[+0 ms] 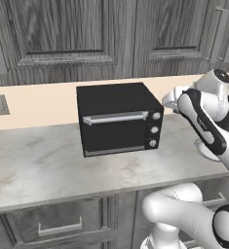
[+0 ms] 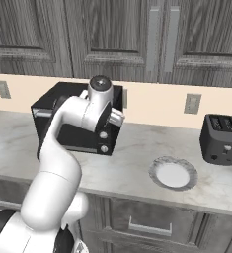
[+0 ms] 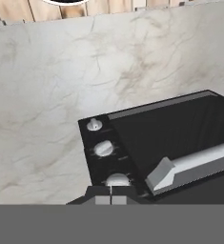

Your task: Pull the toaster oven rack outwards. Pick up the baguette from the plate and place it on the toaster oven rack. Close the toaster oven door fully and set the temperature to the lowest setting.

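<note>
Your jaws [image 3: 111,199] are pressed together, holding nothing, right at the top knob [image 3: 116,180] of the toaster oven [image 1: 118,119]. The other two knobs sit in a row just beyond that one. The oven door [image 1: 117,132] is shut, its silver handle [image 3: 194,167] just to the side of the jaws. The white plate [image 2: 173,174] lies bare on the desk [image 1: 33,160], well off to the jaws' right, near a small black toaster [image 2: 221,139]. Can't see the bread or the rack with the door shut.
</note>
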